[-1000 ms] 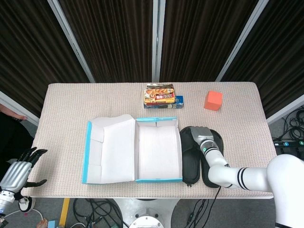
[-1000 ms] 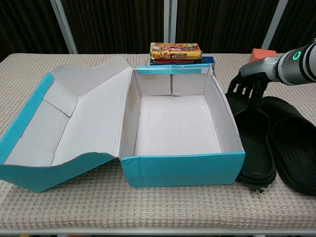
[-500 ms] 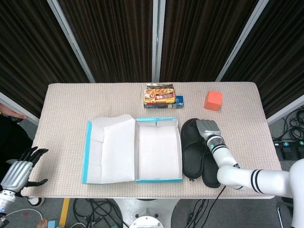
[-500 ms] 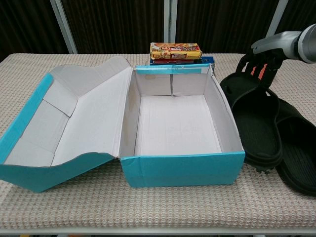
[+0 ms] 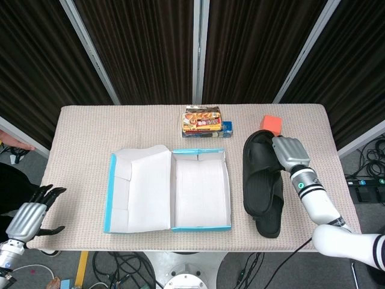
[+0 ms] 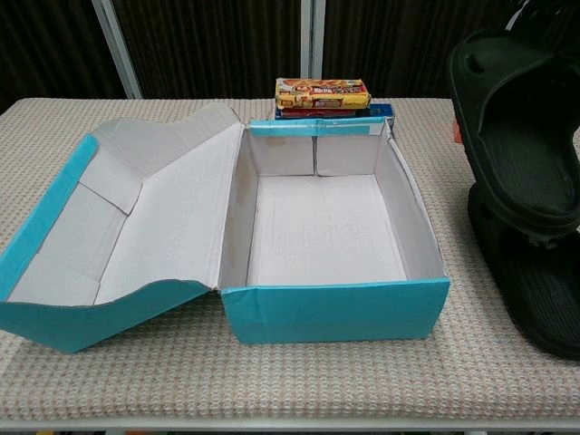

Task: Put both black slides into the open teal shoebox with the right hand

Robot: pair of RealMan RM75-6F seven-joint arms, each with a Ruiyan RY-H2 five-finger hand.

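The right robot hand (image 5: 290, 150) grips one black slide (image 5: 262, 171) by its toe end, lifted right of the teal shoebox (image 5: 201, 192) (light, flexible foam, probably droops), above the other slide (image 6: 544, 299).

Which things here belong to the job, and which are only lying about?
Job: lifted slide, held by right hand; second slide on table; open teal shoebox.
Lying about: snack packs, orange block; left hand idle off the table.
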